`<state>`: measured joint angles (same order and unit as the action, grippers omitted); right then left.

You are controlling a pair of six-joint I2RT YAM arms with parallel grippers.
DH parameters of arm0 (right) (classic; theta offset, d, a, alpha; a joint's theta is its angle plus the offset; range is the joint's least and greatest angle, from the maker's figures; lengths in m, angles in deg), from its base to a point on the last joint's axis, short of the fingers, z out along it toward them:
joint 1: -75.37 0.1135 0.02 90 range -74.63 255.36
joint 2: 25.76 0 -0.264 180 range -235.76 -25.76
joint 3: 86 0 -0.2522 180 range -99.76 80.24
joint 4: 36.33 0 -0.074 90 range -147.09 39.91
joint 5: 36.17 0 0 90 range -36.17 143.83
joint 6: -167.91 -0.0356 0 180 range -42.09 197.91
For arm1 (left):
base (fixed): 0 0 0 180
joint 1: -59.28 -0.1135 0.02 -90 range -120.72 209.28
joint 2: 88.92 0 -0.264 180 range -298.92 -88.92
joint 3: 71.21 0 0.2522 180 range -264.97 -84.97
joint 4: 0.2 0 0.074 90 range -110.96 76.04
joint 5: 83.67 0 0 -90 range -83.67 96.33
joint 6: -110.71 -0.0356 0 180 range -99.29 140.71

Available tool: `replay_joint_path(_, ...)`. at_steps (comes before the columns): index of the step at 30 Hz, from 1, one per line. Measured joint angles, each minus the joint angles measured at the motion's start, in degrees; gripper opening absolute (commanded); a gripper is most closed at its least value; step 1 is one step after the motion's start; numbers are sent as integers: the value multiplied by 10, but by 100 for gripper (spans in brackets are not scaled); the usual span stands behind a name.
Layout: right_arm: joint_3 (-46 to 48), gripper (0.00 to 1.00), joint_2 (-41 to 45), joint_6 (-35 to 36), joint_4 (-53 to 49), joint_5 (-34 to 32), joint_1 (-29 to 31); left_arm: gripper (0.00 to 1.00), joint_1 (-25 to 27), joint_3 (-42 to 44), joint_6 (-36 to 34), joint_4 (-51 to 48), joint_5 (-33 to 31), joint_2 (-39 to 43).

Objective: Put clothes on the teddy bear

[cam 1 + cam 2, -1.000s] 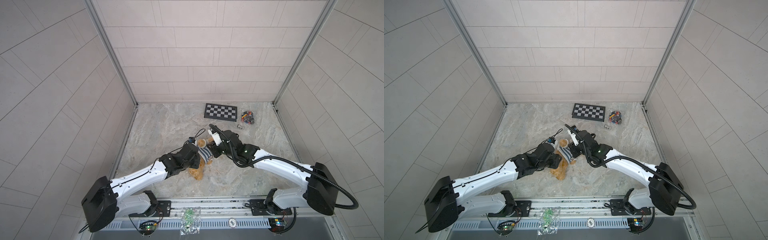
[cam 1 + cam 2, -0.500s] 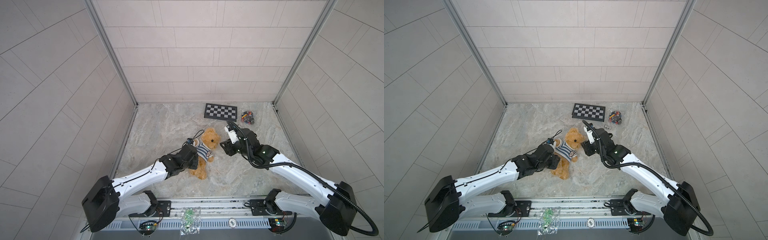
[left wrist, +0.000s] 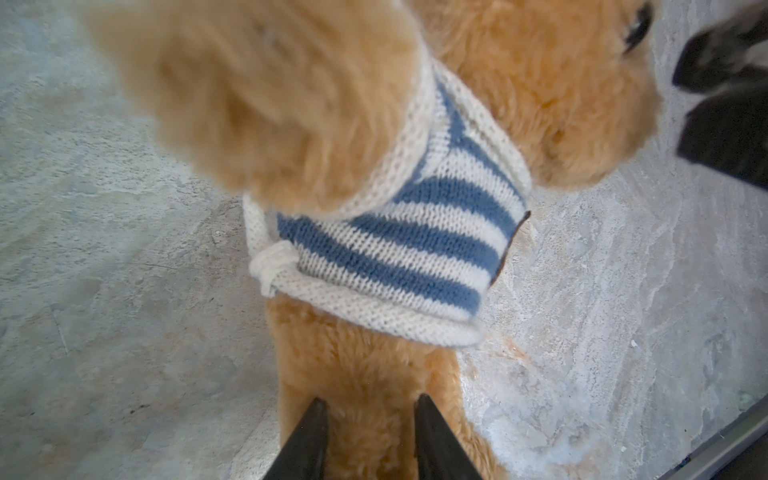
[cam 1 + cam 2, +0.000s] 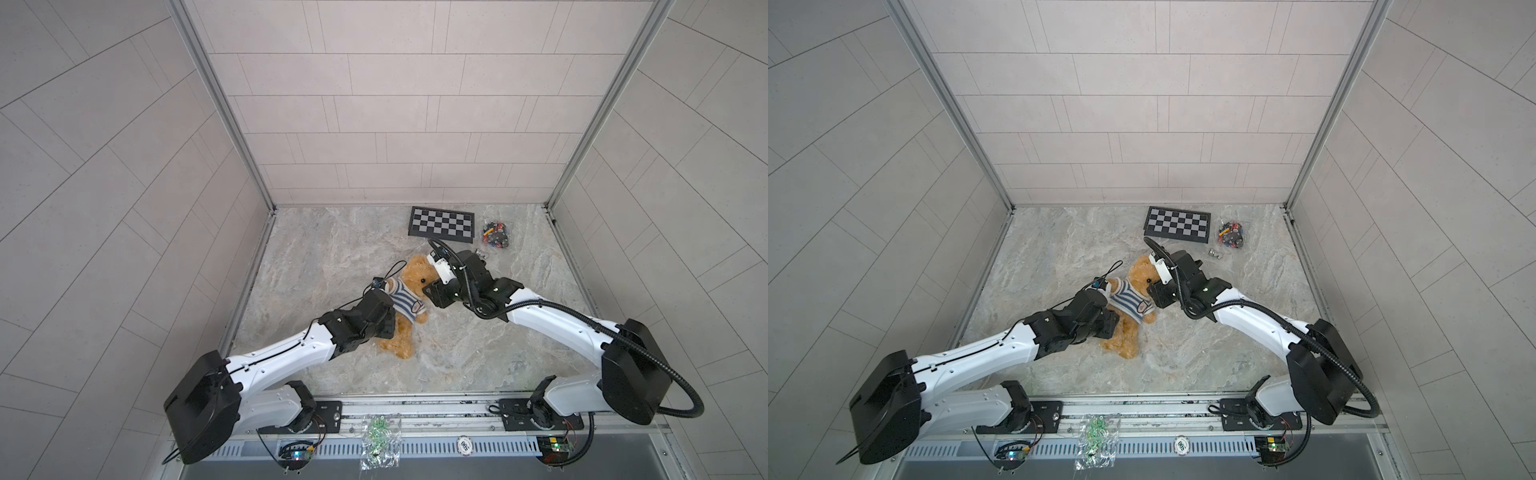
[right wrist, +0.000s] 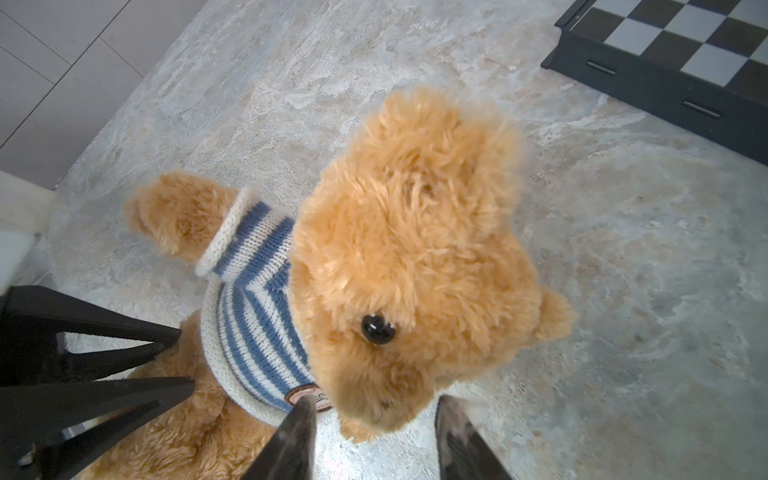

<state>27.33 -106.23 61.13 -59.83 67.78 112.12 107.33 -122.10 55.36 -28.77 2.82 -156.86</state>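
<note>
Marbled stone table (image 4: 332,249), pale tiled walls (image 4: 395,124). Centre frame, fuzzy teddy bear (image 4: 417,272) in knitted striped sweater (image 4: 405,301); left gripper (image 3: 370,405) pinches its fur, right gripper (image 5: 374,409) stands open

Pale tiled walls (image 4: 374,124), marbled stone floor (image 4: 332,249)

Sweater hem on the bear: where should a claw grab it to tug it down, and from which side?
Pinch the rolled cream hem of the sweater, coming from the leg end of the teddy bear, where the left claw sits. The hem is a thick raised roll across the belly with bare fur below, so a finger can probably slip under.
</note>
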Motion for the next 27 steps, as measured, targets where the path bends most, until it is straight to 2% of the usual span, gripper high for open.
replay_joint_path(8,0,47,-43,0,26,-4,1,37,-1,2,0,5,1,-3)
replay_joint_path(10,0,38,-52,1,28,-5,1,37,-2,2,0,10,3,-3)
replay_joint_path(12,0,24,-57,4,30,-9,1,37,-4,3,0,14,5,-3)
replay_joint_path(19,0,1,-54,0,30,-16,2,37,-9,8,4,14,6,8)
replay_joint_path(27,9,0,28,-10,3,-70,54,44,-10,9,29,15,19,98)
